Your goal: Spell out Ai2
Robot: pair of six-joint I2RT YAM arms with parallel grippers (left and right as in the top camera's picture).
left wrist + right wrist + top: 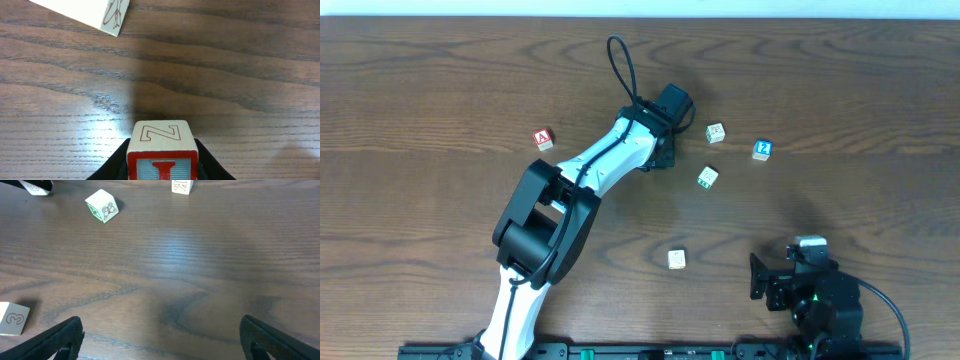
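My left gripper (161, 167) is shut on a wooden block (160, 142) with a red I on a blue, red-framed face and a Z on top, low over the table. In the overhead view this gripper (665, 152) hides the block. A red A block (544, 139) lies to its left. A blue 2 block (763, 150) lies to its right. My right gripper (160, 335) is open and empty near the front right (770, 278).
A pale block (716, 132) and a green-printed block (708, 178) (102, 206) lie right of the left gripper. A block marked 3 (676, 259) (13, 319) sits left of the right gripper.
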